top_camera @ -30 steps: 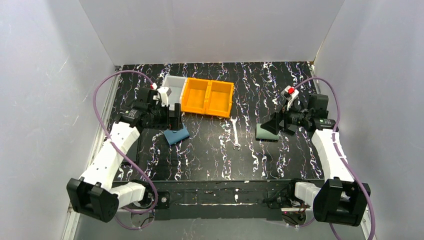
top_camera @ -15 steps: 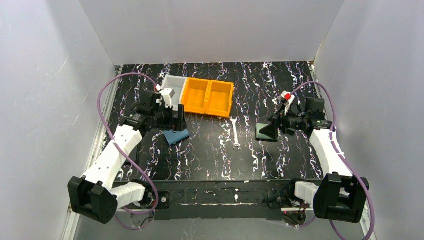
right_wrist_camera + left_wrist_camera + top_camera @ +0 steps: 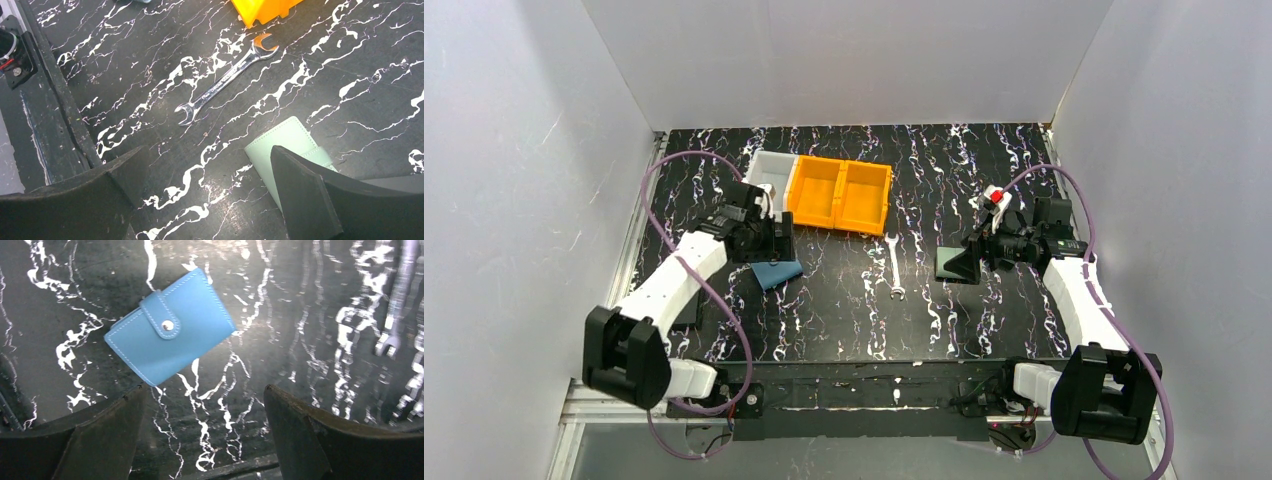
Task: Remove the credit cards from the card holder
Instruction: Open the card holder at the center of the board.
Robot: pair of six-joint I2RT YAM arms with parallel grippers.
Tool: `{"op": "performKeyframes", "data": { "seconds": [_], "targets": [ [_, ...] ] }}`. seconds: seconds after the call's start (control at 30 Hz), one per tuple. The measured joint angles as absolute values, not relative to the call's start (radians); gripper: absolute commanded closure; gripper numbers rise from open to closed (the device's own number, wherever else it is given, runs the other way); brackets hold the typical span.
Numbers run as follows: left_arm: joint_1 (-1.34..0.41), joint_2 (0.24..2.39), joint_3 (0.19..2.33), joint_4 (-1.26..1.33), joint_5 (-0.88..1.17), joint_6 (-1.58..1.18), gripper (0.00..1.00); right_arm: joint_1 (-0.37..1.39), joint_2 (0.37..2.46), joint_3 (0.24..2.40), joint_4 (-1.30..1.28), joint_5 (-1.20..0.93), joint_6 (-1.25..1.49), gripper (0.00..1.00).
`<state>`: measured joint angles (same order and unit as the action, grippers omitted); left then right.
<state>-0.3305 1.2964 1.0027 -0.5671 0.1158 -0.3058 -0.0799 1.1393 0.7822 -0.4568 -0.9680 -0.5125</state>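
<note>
On the marbled black surface (image 3: 844, 310), the left gripper (image 3: 205, 390) hangs wide open just beside the closed blue card holder (image 3: 170, 332), which lies flat, long axis slanting lower left to upper right in the wrist view, snap flap (image 3: 161, 320) fastened.

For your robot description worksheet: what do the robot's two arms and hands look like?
The left arm and right arm have white shells with black blocky joints. A purple cable loops along each. The left hand and right hand each have two broad, dark, wedge-shaped fingers. A small red mark sits on the right wrist.
</note>
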Motion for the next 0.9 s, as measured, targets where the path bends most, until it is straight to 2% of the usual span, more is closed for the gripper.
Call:
{"op": "performKeyframes", "data": {
  "seconds": [0.1,0.2,0.33,0.47,0.9],
  "targets": [
    [-0.363,1.393,1.035,-0.601,-0.001,-0.315,0.27,-0.080,1.140,0.782,-0.467,-0.962,-0.520,0.00],
    [-0.419,1.517,1.115,-0.645,-0.103,-0.278,0.49,-0.080,1.140,0.782,-0.469,-0.944,-0.524,0.00],
    [-0.423,1.675,1.235,-0.715,-0.106,-0.034,0.61,-0.080,1.139,0.782,-0.469,-0.939,-0.523,0.00],
    [-0.436,1.721,1.242,-0.742,-0.097,0.107,0.61,-0.080,1.139,0.782,-0.469,-0.937,-0.522,0.00],
    [-0.445,1.759,1.241,-0.704,-0.171,0.160,0.64,-0.080,1.141,0.782,-0.469,-0.937,-0.521,0.00]
  ]
}}
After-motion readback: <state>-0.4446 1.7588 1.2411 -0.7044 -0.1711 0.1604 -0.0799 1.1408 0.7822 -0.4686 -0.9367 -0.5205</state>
